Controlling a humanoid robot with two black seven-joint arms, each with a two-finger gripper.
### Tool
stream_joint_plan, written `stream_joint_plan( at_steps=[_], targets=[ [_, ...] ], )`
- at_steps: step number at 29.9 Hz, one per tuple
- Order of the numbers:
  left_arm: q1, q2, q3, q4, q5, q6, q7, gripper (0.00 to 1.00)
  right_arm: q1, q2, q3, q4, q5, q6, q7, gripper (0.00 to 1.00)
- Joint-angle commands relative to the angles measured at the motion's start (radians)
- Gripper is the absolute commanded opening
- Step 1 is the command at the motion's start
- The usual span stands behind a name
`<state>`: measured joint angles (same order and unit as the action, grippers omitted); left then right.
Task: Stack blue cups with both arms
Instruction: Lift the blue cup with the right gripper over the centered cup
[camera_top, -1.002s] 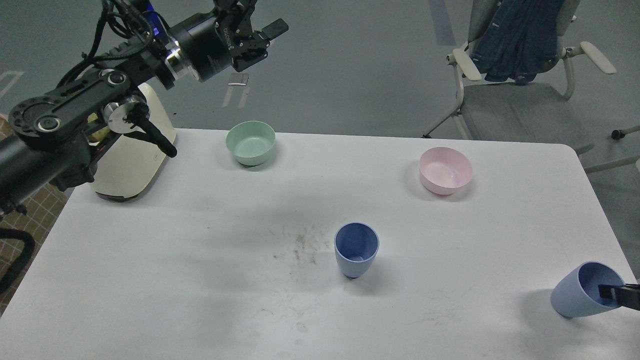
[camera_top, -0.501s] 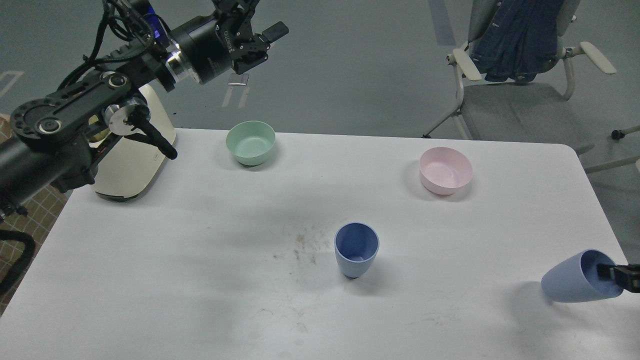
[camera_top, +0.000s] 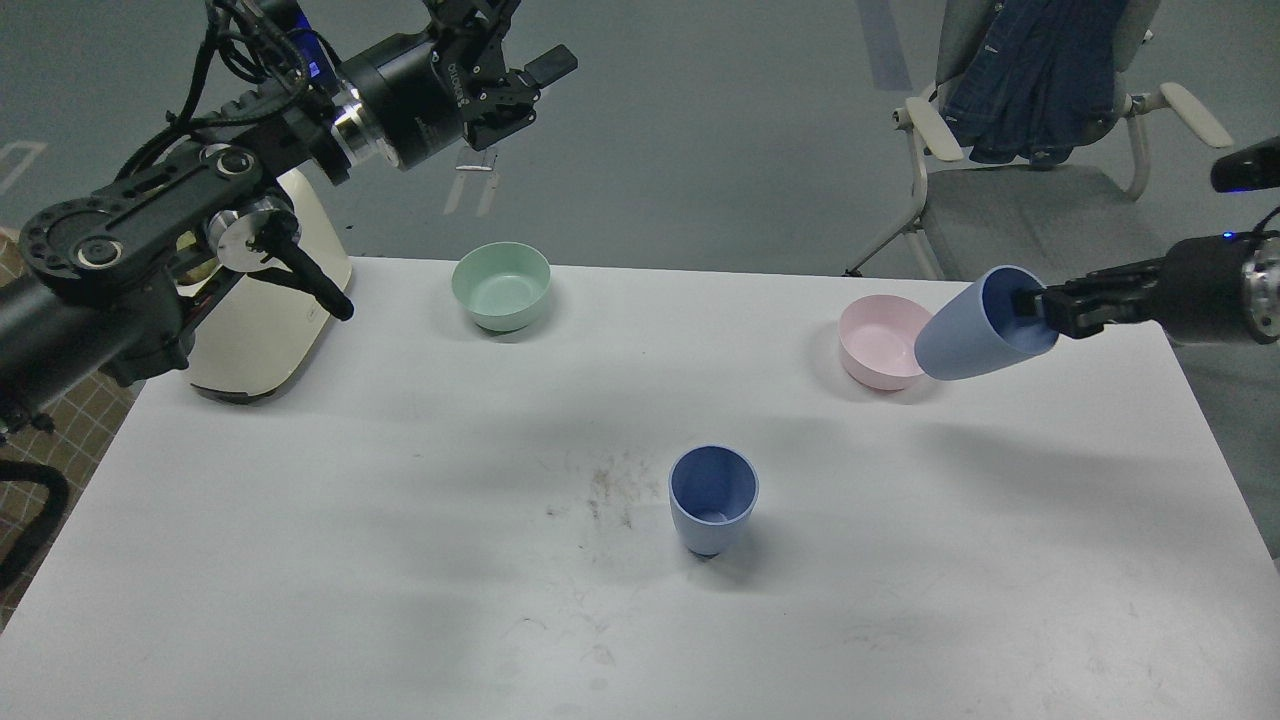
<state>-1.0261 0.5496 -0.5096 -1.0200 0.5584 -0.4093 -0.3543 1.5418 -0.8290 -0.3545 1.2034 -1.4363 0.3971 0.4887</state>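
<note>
One blue cup (camera_top: 712, 498) stands upright near the middle of the white table (camera_top: 400, 560). My right gripper (camera_top: 1030, 305) is shut on the rim of the second blue cup (camera_top: 975, 330). It holds that cup tipped on its side, base to the left, high above the table's right side. The held cup partly overlaps the pink bowl (camera_top: 875, 340). My left gripper (camera_top: 525, 85) is open and empty, raised beyond the table's far left edge.
A mint-green bowl (camera_top: 501, 286) sits at the back left. A cream appliance (camera_top: 260, 320) stands at the left edge under my left arm. A chair (camera_top: 1020, 200) with a blue jacket stands behind the table at the right.
My right arm has lifted the second blue cup off the table's right front and carried it up and back, tipping it sideways near the pink bowl. The left arm has barely moved.
</note>
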Motion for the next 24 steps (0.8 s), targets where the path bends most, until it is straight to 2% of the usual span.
stream_joint_plan(
  at_steps=[1, 6, 14, 24],
  targets=[
    [0.0, -0.004, 0.0, 0.0, 0.0, 0.001, 0.0, 0.97, 0.101, 0.099, -0.089, 0.008, 0.008, 0.008, 0.0, 0.0],
    [0.004, -0.002, 0.005, 0.001, 0.0, 0.001, 0.0, 0.97, 0.201, 0.194, -0.132, 0.077, 0.013, 0.012, 0.0, 0.0],
    [0.003, 0.001, 0.002, 0.001, 0.0, 0.001, 0.0, 0.97, 0.29, 0.332, -0.167, 0.108, 0.037, 0.014, 0.0, 0.0],
    [0.004, 0.006, 0.003, 0.0, 0.0, 0.0, 0.005, 0.97, 0.337, 0.392, -0.228, 0.17, 0.042, 0.034, 0.0, 0.0]
  ],
)
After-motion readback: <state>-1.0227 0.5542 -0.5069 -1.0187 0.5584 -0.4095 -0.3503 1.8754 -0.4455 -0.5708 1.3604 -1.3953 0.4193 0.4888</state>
